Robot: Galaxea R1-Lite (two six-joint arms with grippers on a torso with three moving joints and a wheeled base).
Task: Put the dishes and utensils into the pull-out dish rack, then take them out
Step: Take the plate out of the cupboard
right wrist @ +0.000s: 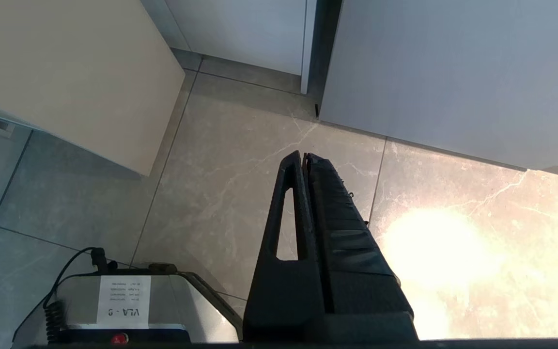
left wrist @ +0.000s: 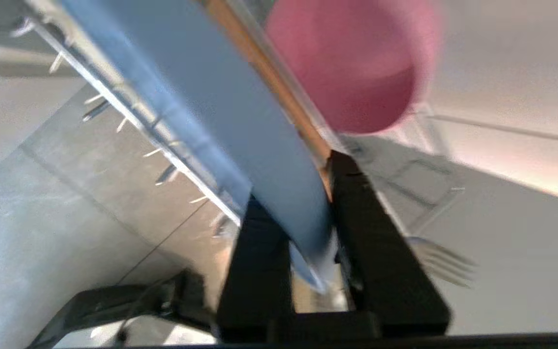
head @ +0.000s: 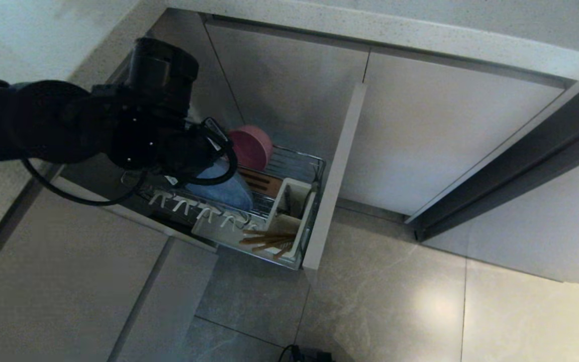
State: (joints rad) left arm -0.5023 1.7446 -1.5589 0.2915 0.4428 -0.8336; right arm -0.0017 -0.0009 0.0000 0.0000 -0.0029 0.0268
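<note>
The pull-out dish rack [head: 314, 166] stands drawn out from the cabinet, its beige front panel [head: 334, 176] on the right. The light-blue plate [head: 224, 188] stands on edge in the rack beside the wooden strip [head: 262, 182]. The pink bowl [head: 251, 147] sits behind it at the rack's back. Chopsticks [head: 267, 240] lie at the front by the white caddy [head: 294, 201]. My left arm reaches over the rack. Its gripper [left wrist: 298, 194] is shut on the rim of the blue plate [left wrist: 240, 111], with the pink bowl [left wrist: 351, 63] just beyond. My right gripper [right wrist: 304, 155] hangs shut over the floor, holding nothing.
A row of white pegs [head: 189, 206] lines the rack's front side. Closed beige cabinet doors [head: 445, 136] stand behind and to the right, under the countertop edge [head: 395, 35]. Grey floor tiles [head: 395, 301] spread in front. The robot's base [right wrist: 124, 300] sits below the right arm.
</note>
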